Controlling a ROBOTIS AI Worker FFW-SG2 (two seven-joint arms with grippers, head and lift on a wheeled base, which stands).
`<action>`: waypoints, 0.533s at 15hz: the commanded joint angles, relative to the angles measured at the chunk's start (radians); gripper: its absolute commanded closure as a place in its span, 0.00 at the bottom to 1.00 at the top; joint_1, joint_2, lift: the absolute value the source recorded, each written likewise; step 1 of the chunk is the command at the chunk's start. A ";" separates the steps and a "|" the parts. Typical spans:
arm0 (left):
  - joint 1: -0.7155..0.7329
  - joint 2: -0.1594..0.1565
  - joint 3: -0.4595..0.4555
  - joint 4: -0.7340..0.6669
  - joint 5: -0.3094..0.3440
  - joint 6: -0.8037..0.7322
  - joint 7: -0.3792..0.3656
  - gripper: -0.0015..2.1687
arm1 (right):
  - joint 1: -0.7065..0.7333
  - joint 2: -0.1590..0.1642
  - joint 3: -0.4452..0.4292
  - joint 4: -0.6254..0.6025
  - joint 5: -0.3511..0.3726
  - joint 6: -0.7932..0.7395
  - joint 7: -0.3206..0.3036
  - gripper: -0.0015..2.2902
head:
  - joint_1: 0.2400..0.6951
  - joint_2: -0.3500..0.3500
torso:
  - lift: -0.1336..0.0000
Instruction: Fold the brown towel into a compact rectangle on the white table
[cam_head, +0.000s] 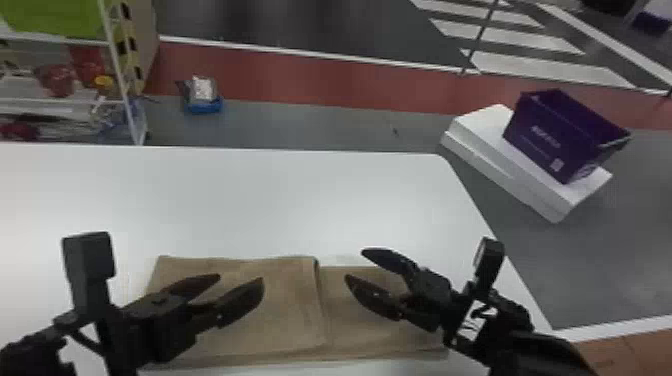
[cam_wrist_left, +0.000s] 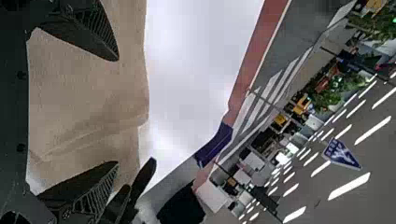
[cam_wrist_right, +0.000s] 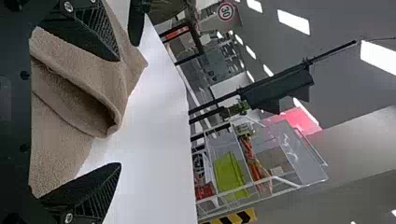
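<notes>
The left gripper (cam_head: 241, 278) is holding its two black fingers (cam_wrist_left: 95, 44) well apart, and they are hovering above the left part of the brown towel (cam_head: 285, 310). The right gripper (cam_head: 354, 263) is also keeping its fingers (cam_wrist_right: 93, 193) spread, showing over the towel's right part in the head view, with one tip reaching across the line of the far edge.

Beneath them the towel is lying on the near part of the white worktop (cam_head: 225, 200), partly folded. Its left part is forming a layered panel, whose edge is running from far to near between the two grippers; a lower section is extending to the right of that edge. In the right wrist view, one fold is bulging open into a loop, while the rest is lying flatter around it.

Beyond the worktop's right edge, a purple box (cam_head: 555, 135) is standing tilted on a white box (cam_head: 480, 150). Past the far edge, a blue container (cam_head: 204, 107) is sitting on the floor (cam_head: 325, 125). At the far left, a white-framed rack (cam_head: 117, 65) is holding a green bin (cam_head: 50, 17) and assorted red items (cam_head: 57, 80).
</notes>
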 joint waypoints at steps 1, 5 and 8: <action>0.009 -0.003 0.082 0.004 -0.043 -0.078 -0.015 0.02 | 0.030 0.009 0.000 -0.074 0.004 0.092 -0.008 0.05 | 1.00 0.23 | 0.07; 0.038 -0.003 0.167 0.026 -0.118 -0.238 -0.054 0.02 | 0.114 0.058 0.009 -0.232 0.047 0.261 -0.126 0.10 | 1.00 0.38 | 0.07; 0.075 -0.003 0.245 0.007 -0.101 -0.235 -0.129 0.02 | 0.202 0.110 0.054 -0.391 0.056 0.371 -0.304 0.11 | 1.00 0.49 | 0.07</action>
